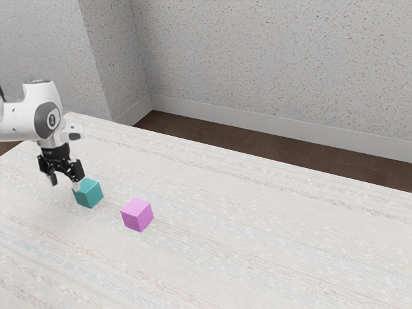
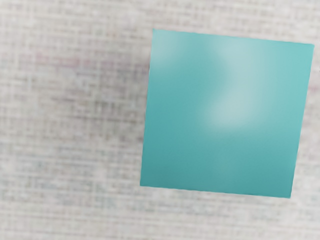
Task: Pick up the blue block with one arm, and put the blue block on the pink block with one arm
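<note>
The black two-finger gripper [image 1: 64, 182] hangs with fingers spread wide and nothing between them, just beside the blue-green cube [image 1: 88, 192] [image 2: 225, 112]. That cube rests on the pale wood-grain tabletop [image 1: 257, 244], near the edge at the exterior view's left. The pink cube [image 1: 137, 214] sits close by, not touching it.
</note>
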